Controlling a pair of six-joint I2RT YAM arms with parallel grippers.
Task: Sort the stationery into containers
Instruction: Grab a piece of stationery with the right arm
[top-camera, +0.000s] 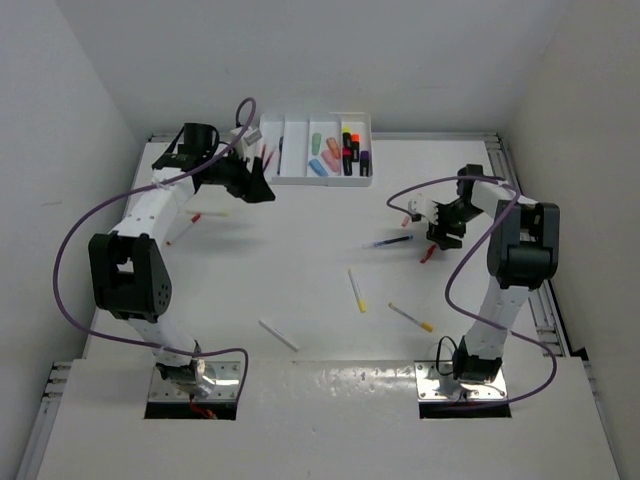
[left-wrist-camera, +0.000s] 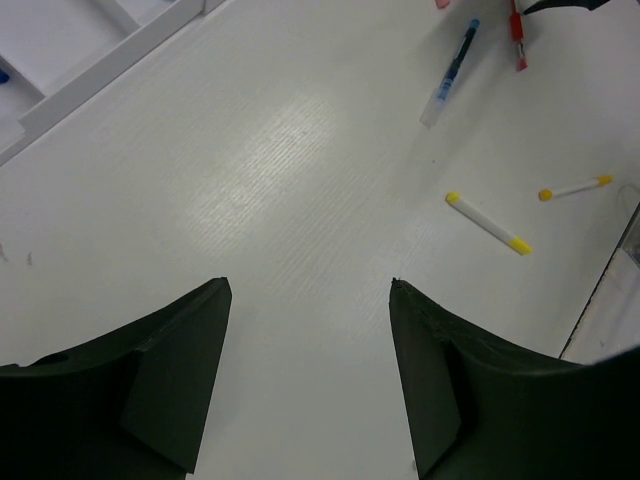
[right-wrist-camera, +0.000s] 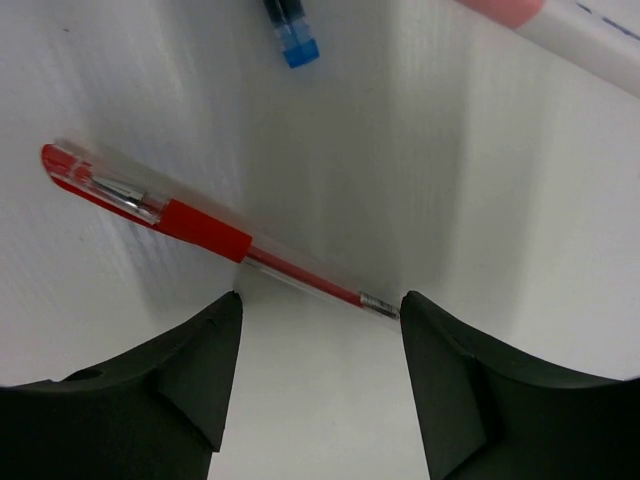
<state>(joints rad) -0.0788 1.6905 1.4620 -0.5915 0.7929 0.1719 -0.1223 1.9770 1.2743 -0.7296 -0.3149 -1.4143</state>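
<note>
Left gripper (top-camera: 258, 186) (left-wrist-camera: 310, 290): jaws apart, nothing between them. It hangs over bare table (top-camera: 300, 260), just at the near-left corner of the tray (top-camera: 300, 181) (left-wrist-camera: 110, 50).

Red-ended item (top-camera: 196, 216): thin, lies on the table beside the left arm. Too small to tell what it is.

Tray: far centre, four long compartments. Highlighters (top-camera: 340, 152) sit in the two right ones: green, blue and orange-pink in the third, yellow-black, orange and purple in the fourth. Contents of the two left ones are unclear.

Loose on the table:
- white pen (top-camera: 278, 335), near centre-left
- yellow-capped pen (top-camera: 357, 290) (left-wrist-camera: 488, 222), centre
- yellow-tipped pen (top-camera: 411, 317) (left-wrist-camera: 574, 187), just right of it, apart
- blue pen (top-camera: 388, 242) (left-wrist-camera: 455, 70) (right-wrist-camera: 290, 30), right of centre
- red pen (top-camera: 427, 253) (left-wrist-camera: 517, 40) (right-wrist-camera: 200, 228), near the blue pen's right end, not touching it

Right gripper (top-camera: 443, 235) (right-wrist-camera: 320, 297): jaws spread, low over the table. Red pen lies flat and slanted across the front of the gap, with its back end right at the right-side finger (right-wrist-camera: 440, 380). It isn't clamped.

Pink-ended item (top-camera: 407, 219) (right-wrist-camera: 500, 8): on the table just past the right gripper.
</note>
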